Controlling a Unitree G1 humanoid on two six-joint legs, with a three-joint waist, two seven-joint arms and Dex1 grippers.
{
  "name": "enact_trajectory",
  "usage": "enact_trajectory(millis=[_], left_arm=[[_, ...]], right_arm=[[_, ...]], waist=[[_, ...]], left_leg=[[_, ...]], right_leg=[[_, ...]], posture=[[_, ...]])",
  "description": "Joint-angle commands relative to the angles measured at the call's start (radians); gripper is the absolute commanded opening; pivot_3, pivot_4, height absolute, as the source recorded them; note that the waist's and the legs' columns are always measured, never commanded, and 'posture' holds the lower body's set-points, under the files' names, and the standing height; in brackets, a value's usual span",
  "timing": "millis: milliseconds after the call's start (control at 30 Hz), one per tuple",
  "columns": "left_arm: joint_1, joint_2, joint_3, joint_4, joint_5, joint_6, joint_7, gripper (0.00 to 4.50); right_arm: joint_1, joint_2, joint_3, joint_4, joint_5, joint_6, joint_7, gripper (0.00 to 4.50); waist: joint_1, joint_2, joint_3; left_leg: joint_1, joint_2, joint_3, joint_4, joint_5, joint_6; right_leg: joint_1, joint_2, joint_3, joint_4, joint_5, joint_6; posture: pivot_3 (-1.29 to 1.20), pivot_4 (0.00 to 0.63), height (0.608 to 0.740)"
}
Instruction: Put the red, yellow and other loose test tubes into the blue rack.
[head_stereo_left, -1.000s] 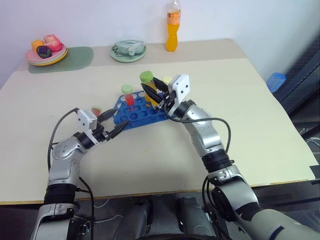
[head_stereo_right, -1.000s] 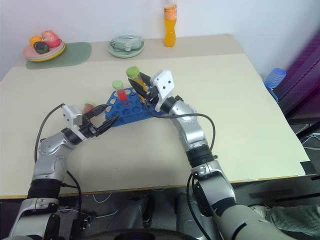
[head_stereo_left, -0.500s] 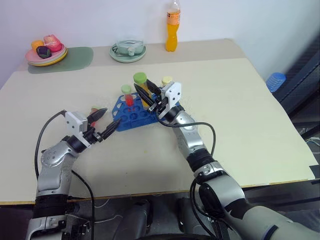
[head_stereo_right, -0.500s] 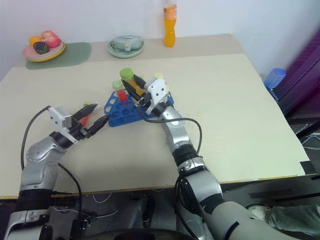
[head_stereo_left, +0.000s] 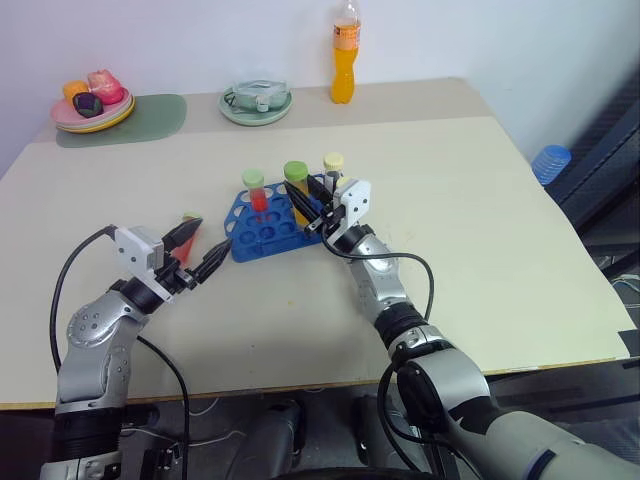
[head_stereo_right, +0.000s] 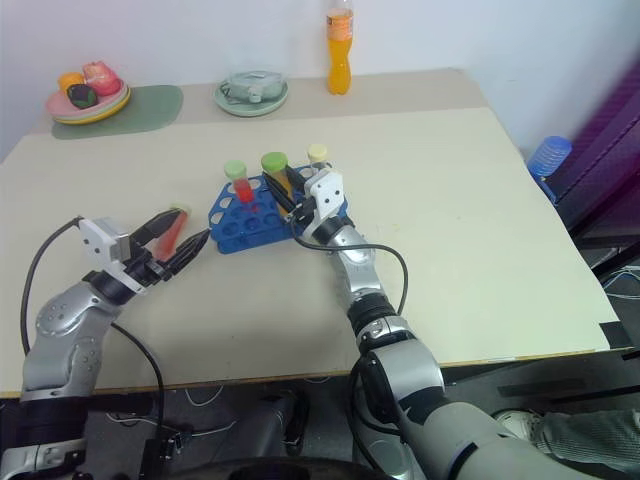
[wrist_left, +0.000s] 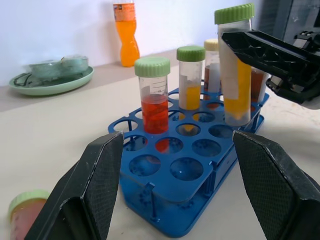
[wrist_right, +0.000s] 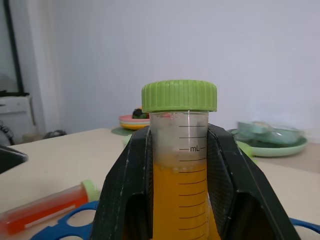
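Note:
The blue rack (head_stereo_left: 268, 228) lies mid-table. In it stand a red tube with a light green cap (head_stereo_left: 255, 192), a brown tube with a cream cap (head_stereo_left: 333, 167) and, in the left wrist view, a smaller yellow tube with a green cap (wrist_left: 191, 80). My right gripper (head_stereo_left: 312, 198) is shut on a larger yellow tube with a green cap (wrist_right: 180, 150), held upright with its bottom at a hole on the rack's right side. My left gripper (head_stereo_left: 212, 236) stands open and empty, left of the rack. Beside it a red tube (head_stereo_right: 171, 228) lies loose on the table.
At the table's far edge stand an orange drink bottle (head_stereo_left: 345, 55), a pale green dish (head_stereo_left: 256, 104) and a plate of toy food (head_stereo_left: 92, 102) on a green mat. A blue bottle (head_stereo_left: 551, 160) stands beyond the right edge.
My right gripper has come down with the yellow tube, from above the rack to its top. My left gripper has drawn back to the left, away from the rack.

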Motion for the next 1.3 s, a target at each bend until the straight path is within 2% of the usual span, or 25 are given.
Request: enact_trajectory(millis=[33,533,867,967,1100,1133,1300], left_arm=[[0.007,0.020,0.036,-0.046,-0.020,0.004,0.010,3.52],[0.026,0.033,0.041,-0.106,-0.030,0.043,0.032,3.52],[0.035,0.036,0.045,-0.127,-0.035,0.053,0.046,3.52],[0.033,0.032,0.044,-0.127,-0.034,0.051,0.048,3.52],[0.033,0.026,0.040,-0.128,-0.034,0.048,0.051,3.52],[0.032,0.025,0.039,-0.125,-0.033,0.046,0.051,3.52],[0.023,0.016,0.032,-0.106,-0.027,0.038,0.048,3.52]], right_arm=[[-0.031,0.008,-0.019,0.029,0.007,-0.021,0.000,0.82],[-0.096,0.003,-0.060,0.157,-0.016,-0.057,-0.044,0.82],[-0.106,0.013,-0.074,0.188,-0.010,-0.073,-0.041,0.82],[-0.099,0.016,-0.077,0.183,-0.009,-0.079,-0.014,2.26],[-0.093,0.006,-0.075,0.182,-0.038,-0.096,-0.056,4.29],[-0.090,0.004,-0.075,0.180,-0.041,-0.096,-0.063,4.41],[-0.066,-0.007,-0.074,0.133,-0.039,-0.102,-0.066,4.41]], waist=[[0.000,0.000,0.000],[-0.016,0.000,0.000],[-0.016,0.000,0.000],[-0.017,0.000,0.000],[-0.020,0.000,0.000],[-0.020,0.000,0.000],[-0.019,0.000,0.000]], left_leg=[[0.000,0.000,0.000,0.000,0.000,0.000],[0.004,0.000,-0.001,-0.001,0.000,0.000],[0.014,0.000,-0.001,-0.005,0.000,0.000],[0.014,0.000,-0.001,-0.005,0.000,0.000],[0.014,0.000,-0.001,-0.006,0.000,0.000],[0.014,0.000,-0.001,-0.006,0.000,0.000],[0.014,0.000,-0.001,-0.006,0.000,0.000]], right_leg=[[0.000,0.000,0.000,0.000,0.000,0.000],[0.004,0.000,0.000,0.000,0.000,0.000],[0.011,0.000,0.000,-0.002,0.000,-0.001],[0.011,0.000,0.000,-0.002,0.000,-0.001],[0.011,0.000,0.000,-0.002,0.000,-0.001],[0.011,0.000,0.000,-0.002,0.000,-0.001],[0.011,0.000,0.000,-0.003,0.000,-0.001]], posture=[[0.00,0.150,0.740],[0.00,0.150,0.740],[0.00,0.150,0.740],[0.00,0.150,0.740],[0.00,0.150,0.740],[0.00,0.150,0.740],[0.00,0.150,0.740]])
